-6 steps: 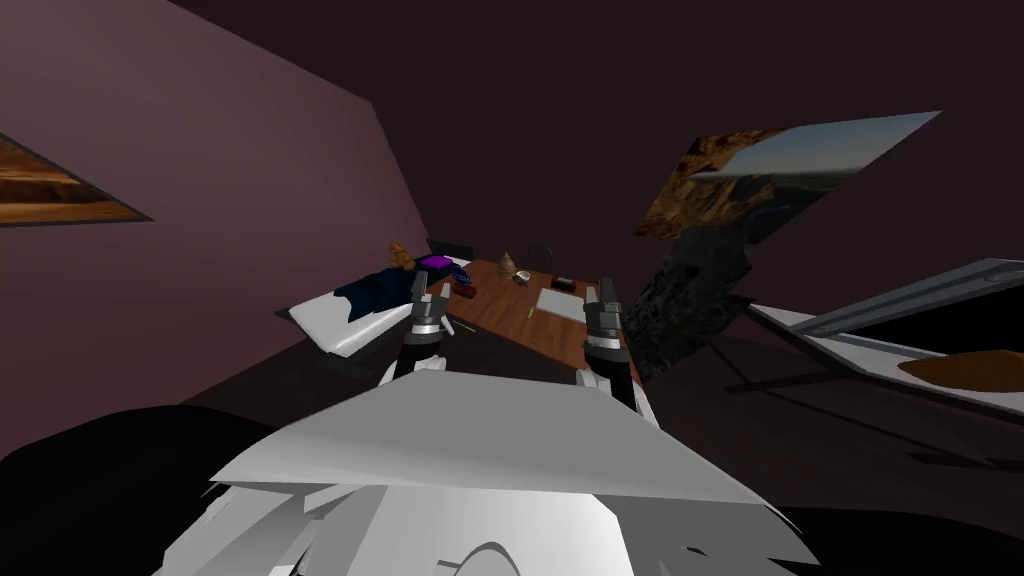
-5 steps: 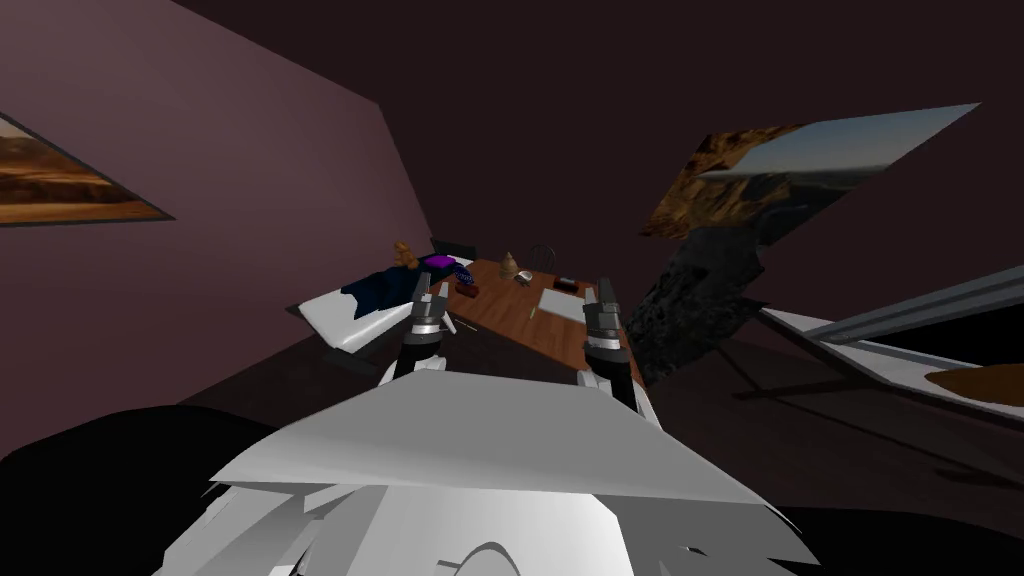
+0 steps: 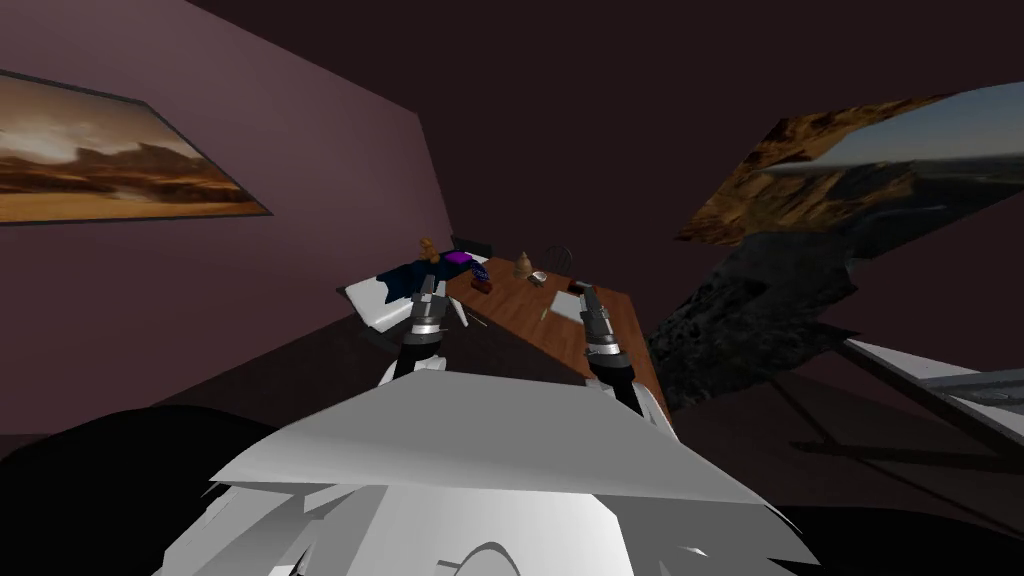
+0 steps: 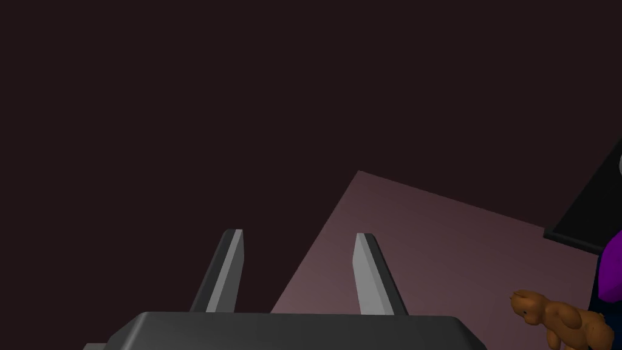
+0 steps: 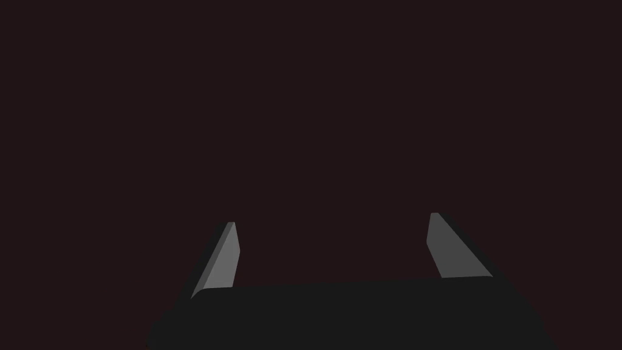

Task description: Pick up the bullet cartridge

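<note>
A framed landscape painting [image 3: 110, 150] hangs on the wall at far left. Next is a bed [image 3: 372, 308] with a dark blue cloth [image 3: 405, 282] and a brown teddy bear [image 3: 427, 246] at its far end. The left gripper [image 3: 428, 290] shows in front of the bed's edge, jaws apart and empty. The wooden worktop [image 3: 505, 310] carries a dark red box [image 3: 483, 286], a bowl [image 3: 539, 277] and a white pad [image 3: 567, 305]. The bullet cartridge [image 3: 545, 311], a thin yellowish sliver, lies flat just left of the pad. Its long axis runs along the pad's edge; I cannot tell which end leads. The right gripper [image 3: 589, 298] shows before the pad's near corner, jaws wide apart and empty. A dark rocky mass [image 3: 740, 320] stands right of the worktop.
</note>
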{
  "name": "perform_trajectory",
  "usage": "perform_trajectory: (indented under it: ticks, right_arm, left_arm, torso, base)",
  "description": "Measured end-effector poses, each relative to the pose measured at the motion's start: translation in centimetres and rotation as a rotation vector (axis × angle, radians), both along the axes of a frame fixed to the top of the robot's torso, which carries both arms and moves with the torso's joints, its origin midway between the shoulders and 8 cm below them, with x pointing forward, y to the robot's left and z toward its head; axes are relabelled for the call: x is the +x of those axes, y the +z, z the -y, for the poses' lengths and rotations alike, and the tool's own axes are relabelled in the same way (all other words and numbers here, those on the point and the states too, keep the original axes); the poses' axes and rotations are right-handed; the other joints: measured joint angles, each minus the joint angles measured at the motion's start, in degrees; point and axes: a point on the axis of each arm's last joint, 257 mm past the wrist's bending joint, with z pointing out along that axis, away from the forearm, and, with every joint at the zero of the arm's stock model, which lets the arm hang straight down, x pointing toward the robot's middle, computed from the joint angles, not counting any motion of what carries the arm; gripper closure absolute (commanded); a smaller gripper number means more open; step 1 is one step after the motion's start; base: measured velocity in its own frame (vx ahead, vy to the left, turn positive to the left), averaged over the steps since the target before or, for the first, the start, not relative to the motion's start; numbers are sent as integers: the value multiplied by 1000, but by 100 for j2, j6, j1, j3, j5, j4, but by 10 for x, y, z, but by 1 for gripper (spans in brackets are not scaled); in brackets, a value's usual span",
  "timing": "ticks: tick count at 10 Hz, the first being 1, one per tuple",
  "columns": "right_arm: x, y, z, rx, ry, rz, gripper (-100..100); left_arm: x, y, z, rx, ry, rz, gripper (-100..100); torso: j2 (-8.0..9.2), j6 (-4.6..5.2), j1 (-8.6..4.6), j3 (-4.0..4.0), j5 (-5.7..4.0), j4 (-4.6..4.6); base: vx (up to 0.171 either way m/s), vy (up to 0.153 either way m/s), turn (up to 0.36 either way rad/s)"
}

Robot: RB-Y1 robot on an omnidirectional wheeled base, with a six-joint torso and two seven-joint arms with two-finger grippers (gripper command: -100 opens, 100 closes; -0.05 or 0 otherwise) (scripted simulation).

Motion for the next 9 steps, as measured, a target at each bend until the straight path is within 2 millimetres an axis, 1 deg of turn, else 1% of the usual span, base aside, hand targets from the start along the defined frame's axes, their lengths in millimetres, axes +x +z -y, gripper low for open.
perform_trajectory:
  ticks: [1,2,3,4,5,6,7,8,9]
  right_arm:
    - [0,-9,-4,-50,6,-20,-100]
    - [-1,-20,-7,-101,12,-43,-100]
    - [-2,-24,-10,-130,15,-52,-100]
    - [-1,-31,-12,-175,19,-69,-100]
    - [-1,-43,-14,-226,26,-94,-100]
    - [-3,-50,-16,-257,29,-106,-100]
    - [-5,-60,-17,-303,35,-125,-100]
    - [-7,-75,-19,-358,45,-152,-100]
    - [-8,-83,-21,-395,49,-163,-100]
  left_arm:
    - [0,0,0,0,0,0,0]
    - [0,0,0,0,0,0,0]
    - [0,0,0,0,0,0,0]
    - [0,0,0,0,0,0,0]
    - [0,0,0,0,0,0,0]
    - [0,0,0,0,0,0,0]
    - [0,0,0,0,0,0,0]
    - [0,0,0,0,0,0,0]
    - [0,0,0,0,0,0,0]
  torso:
    - [2,0,-1,1,0,0]
    - [2,0,-2,1,0,0]
    - [-4,6,-5,-2,-1,0]
    - [-7,2,-3,-4,-1,-1]
    - [-8,-1,-1,-4,0,-2]
    - [-8,6,-5,-4,-1,-1]
    - [-7,2,-3,-4,-1,-1]
    - [-6,1,-1,-3,0,-1]
    - [-8,6,-4,-5,-1,-1]
  base:
    - [-46,18,428]
    - [-25,8,76]
    - [-17,19,179]
    - [-24,24,452]
    - [-19,9,169]
    - [-23,20,250]
    - [-28,29,434]
    - [-18,16,181]
    - [-13,19,360]
